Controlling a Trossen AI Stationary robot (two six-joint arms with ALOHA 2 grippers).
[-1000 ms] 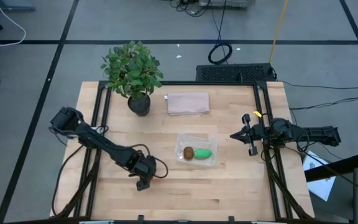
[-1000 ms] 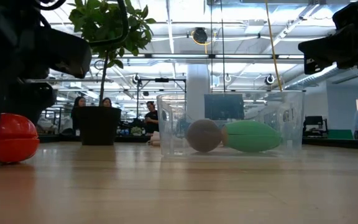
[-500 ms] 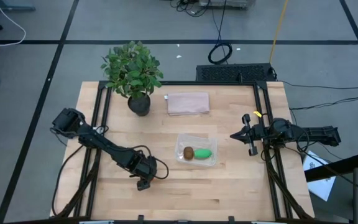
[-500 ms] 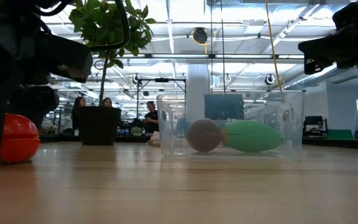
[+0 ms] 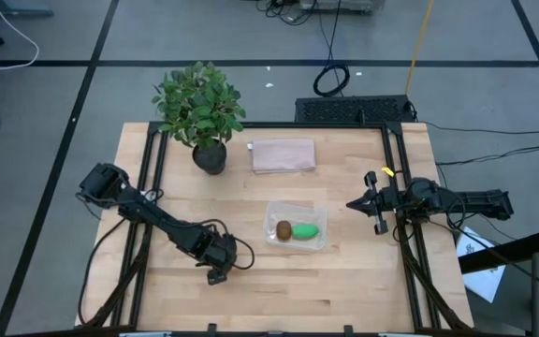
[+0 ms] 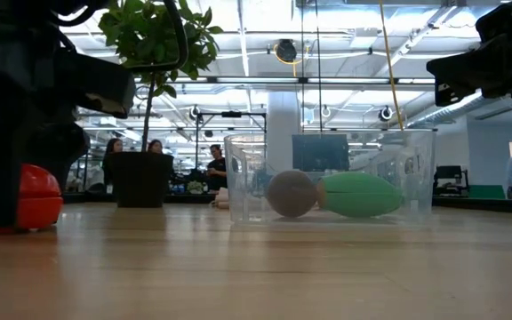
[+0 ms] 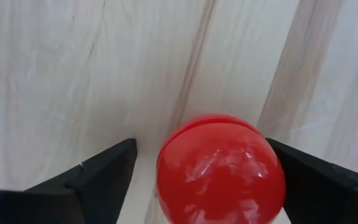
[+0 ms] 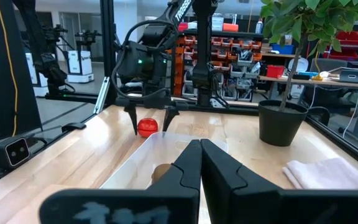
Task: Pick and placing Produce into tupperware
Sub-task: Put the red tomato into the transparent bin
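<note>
Toward the front-left of the pale, wood-grained worktop (image 5: 344,281), the left hand (image 5: 215,277) points down over the round red toy food (image 7: 221,168), its two dark fingers (image 7: 101,174) spread wide on either side of the glossy ball without touching it. The ball sits on the wood, a thin seam running round its shell. From table height it shows as a red-orange curve (image 6: 38,197) half hidden behind the dark hand.

Further in, near the middle of the worktop, stands the tupperware (image 5: 318,245), a clear shallow rectangle with rounded corners. Inside lie the matte brown oval piece (image 5: 284,229) and the smooth elongated green piece (image 5: 308,230), touching end to end.

At the right edge, well apart from the container, the right hand (image 5: 356,203) hangs above the wood with its dark tapered fingers (image 8: 185,168) pressed together, holding nothing.

Toward the back lies a flat pinkish rectangular piece (image 5: 283,155), and to its left a leafy plant (image 5: 197,101) in a dark round pot (image 5: 210,157).
</note>
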